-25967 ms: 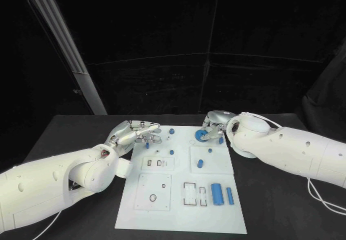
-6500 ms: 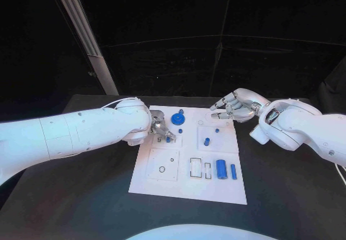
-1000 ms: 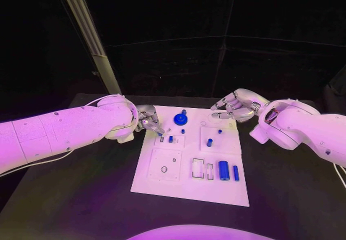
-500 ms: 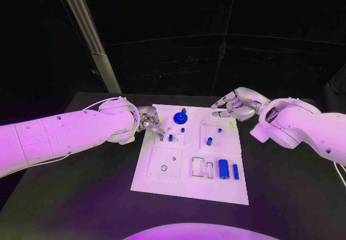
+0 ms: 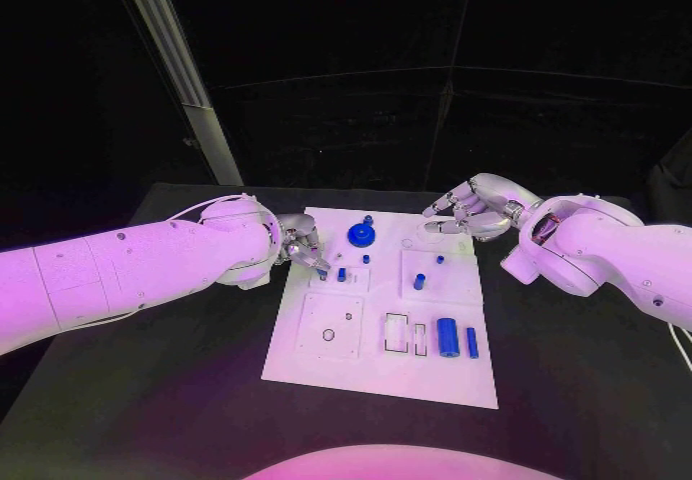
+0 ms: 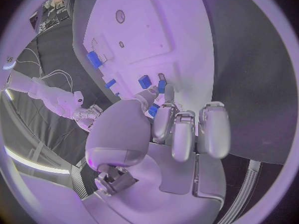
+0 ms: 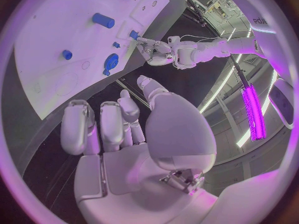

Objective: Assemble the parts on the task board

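Black table [image 5: 173, 400] stands against black curtain backdrop [image 5: 476, 120]. Pale upright bar [image 5: 188, 90] rises beyond the table's far left corner. Glowing strip light [image 7: 254, 112] in the room.

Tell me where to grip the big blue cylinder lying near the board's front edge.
Pinch the big blue cylinder across its middle, coming from above. It lies flat on the task board, long axis front to back, with a slimmer blue bar close alongside, so keep fingers narrow there.
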Controlling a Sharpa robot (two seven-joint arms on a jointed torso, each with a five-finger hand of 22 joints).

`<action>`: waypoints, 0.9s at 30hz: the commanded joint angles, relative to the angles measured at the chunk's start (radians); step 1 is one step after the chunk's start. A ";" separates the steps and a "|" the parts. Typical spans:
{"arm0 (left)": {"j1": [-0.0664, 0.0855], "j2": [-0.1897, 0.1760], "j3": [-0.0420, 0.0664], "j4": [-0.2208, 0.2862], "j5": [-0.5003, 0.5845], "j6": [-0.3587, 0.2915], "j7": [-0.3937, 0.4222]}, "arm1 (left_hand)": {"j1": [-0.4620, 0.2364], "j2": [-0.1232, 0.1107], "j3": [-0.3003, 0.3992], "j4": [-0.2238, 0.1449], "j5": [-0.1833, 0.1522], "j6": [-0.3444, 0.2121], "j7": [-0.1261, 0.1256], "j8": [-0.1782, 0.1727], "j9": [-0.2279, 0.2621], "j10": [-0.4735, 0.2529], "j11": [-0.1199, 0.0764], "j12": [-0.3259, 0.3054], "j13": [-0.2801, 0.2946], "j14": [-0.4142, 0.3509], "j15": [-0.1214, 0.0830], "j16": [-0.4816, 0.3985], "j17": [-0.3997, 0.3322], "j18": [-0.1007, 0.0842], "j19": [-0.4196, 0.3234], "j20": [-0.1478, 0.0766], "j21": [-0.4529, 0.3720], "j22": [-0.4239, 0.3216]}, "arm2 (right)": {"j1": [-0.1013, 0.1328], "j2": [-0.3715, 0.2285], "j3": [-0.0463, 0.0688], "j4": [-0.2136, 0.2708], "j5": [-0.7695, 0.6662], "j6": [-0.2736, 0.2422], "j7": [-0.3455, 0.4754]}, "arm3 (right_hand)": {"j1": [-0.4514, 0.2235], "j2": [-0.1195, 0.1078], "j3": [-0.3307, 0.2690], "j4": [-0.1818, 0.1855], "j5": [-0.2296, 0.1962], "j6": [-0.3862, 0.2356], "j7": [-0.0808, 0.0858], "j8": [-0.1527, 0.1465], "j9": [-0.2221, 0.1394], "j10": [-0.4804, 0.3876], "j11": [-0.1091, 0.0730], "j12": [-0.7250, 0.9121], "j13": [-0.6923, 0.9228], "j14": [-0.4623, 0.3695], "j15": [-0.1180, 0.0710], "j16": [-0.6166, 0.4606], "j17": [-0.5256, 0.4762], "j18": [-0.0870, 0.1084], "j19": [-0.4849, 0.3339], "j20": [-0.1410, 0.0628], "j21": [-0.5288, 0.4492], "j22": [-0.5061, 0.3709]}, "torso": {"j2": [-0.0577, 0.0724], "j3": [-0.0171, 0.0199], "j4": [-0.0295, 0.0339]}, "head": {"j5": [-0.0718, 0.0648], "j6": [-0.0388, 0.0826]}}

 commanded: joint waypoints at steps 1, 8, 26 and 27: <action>-0.001 0.001 -0.001 0.002 -0.011 0.034 -0.012 | 0.005 0.016 0.139 -0.143 0.003 0.017 -0.008 0.003 0.051 0.054 -0.004 -0.001 0.189 0.095 -0.005 0.003 0.218 -0.008 0.006 0.001 0.001 0.071 | 0.002 0.000 0.001 0.002 0.002 0.007 0.009 | -0.007 -0.002 0.004 -0.001 0.005 0.000 0.001 0.002 0.001 -0.006 -0.003 -0.005 -0.001 0.014 -0.001 -0.005 0.001 0.016 -0.007 0.002 -0.004 -0.002 | 0.000 -0.0002 0.0006 | -0.002 0.000; -0.002 -0.003 -0.001 0.010 -0.011 0.047 -0.012 | 0.004 0.015 0.139 -0.143 0.003 0.018 -0.008 0.003 0.052 0.054 -0.004 -0.002 0.189 0.095 -0.005 0.003 0.219 -0.008 0.006 0.001 0.001 0.071 | 0.002 0.000 0.001 0.001 0.002 0.008 0.010 | -0.007 -0.002 0.004 -0.001 0.005 0.000 0.001 0.002 0.001 -0.006 -0.003 -0.005 -0.001 0.014 -0.001 -0.005 0.001 0.016 -0.007 0.002 -0.004 -0.002 | 0.000 -0.0001 0.0006 | -0.002 0.000; -0.002 0.003 -0.002 0.007 -0.010 0.069 -0.024 | -0.001 0.015 0.140 -0.144 0.000 0.019 -0.008 0.004 0.054 0.054 -0.004 -0.006 0.188 0.095 -0.005 0.002 0.218 -0.008 0.004 0.000 -0.001 0.068 | 0.002 -0.001 0.001 0.002 0.002 0.007 0.009 | -0.007 -0.002 0.004 -0.001 0.005 0.000 0.001 0.002 0.001 -0.006 -0.003 -0.005 -0.001 0.014 -0.001 -0.005 0.001 0.016 -0.007 0.002 -0.004 -0.002 | 0.000 0.0004 -0.0006 | -0.002 -0.002; -0.002 0.004 -0.002 0.007 -0.010 0.070 -0.025 | -0.001 0.015 0.140 -0.144 0.000 0.019 -0.008 0.004 0.054 0.054 -0.004 -0.006 0.188 0.095 -0.005 0.002 0.217 -0.008 0.004 0.000 -0.001 0.068 | 0.002 -0.001 0.001 0.002 0.002 0.007 0.009 | -0.007 -0.002 0.004 -0.001 0.005 0.000 0.001 0.002 0.001 -0.006 -0.003 -0.005 -0.001 0.014 -0.001 -0.005 0.001 0.016 -0.007 0.002 -0.004 -0.002 | 0.000 0.0006 -0.0008 | -0.002 -0.002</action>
